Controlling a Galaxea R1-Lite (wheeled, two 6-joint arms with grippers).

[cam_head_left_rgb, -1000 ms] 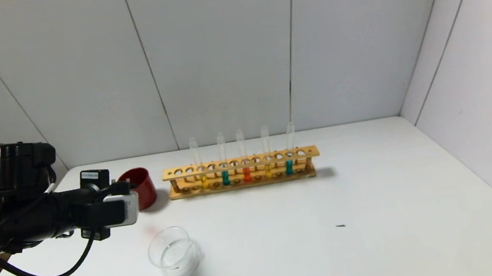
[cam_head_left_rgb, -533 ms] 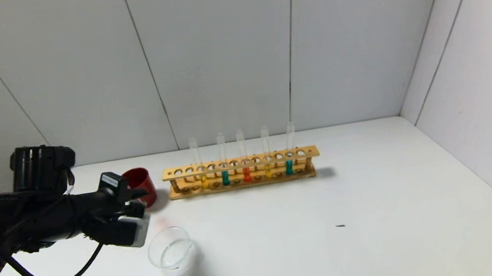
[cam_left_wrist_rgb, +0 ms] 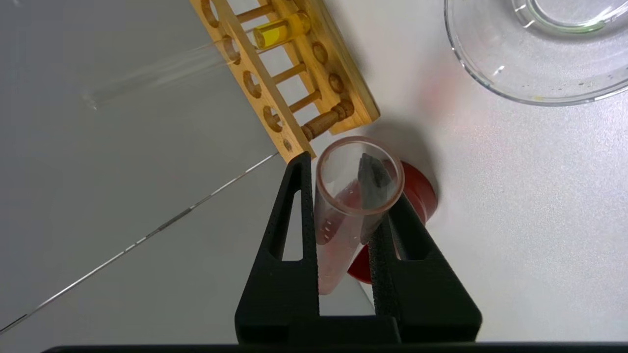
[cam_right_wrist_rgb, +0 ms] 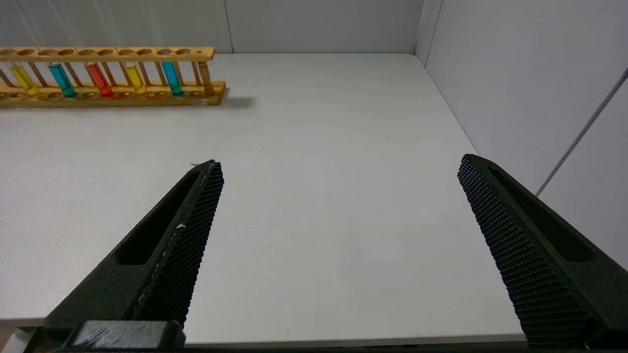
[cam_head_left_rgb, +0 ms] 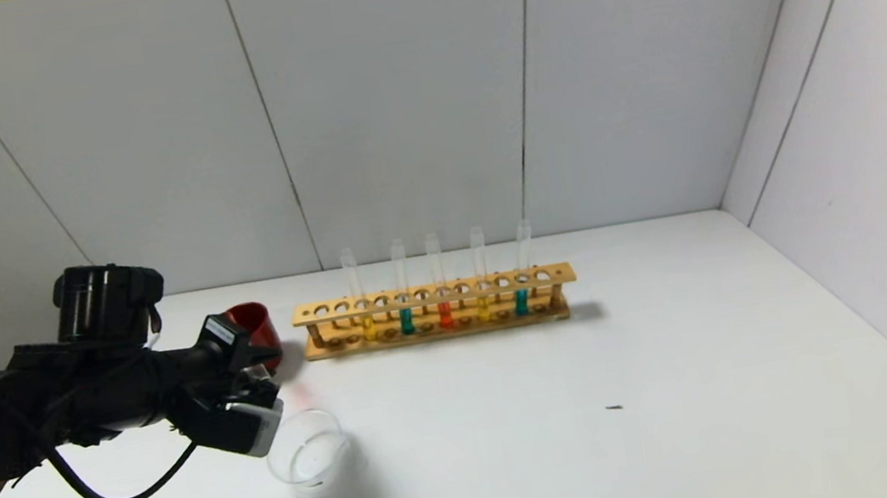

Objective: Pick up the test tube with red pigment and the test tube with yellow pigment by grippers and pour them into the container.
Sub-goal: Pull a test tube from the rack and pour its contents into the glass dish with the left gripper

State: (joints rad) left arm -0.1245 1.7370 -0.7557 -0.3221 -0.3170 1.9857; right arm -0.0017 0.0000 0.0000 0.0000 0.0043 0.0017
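My left gripper is shut on the test tube with red pigment. The tube is tilted, with reddish liquid along its inside and its open mouth toward the container. The gripper hangs just left of and above the container, a clear glass dish, whose rim also shows in the left wrist view. Test tubes with yellow pigment stand in the wooden rack, beside another red tube. My right gripper is open and empty over bare table, out of the head view.
A dark red cup stands left of the rack, right behind my left gripper. Two teal tubes are in the rack. Grey walls close the back and right. A small dark speck lies on the white table.
My left arm has moved right and down toward the glass dish, and its wrist has rolled, tipping the held tube. The rack and dish have not moved.
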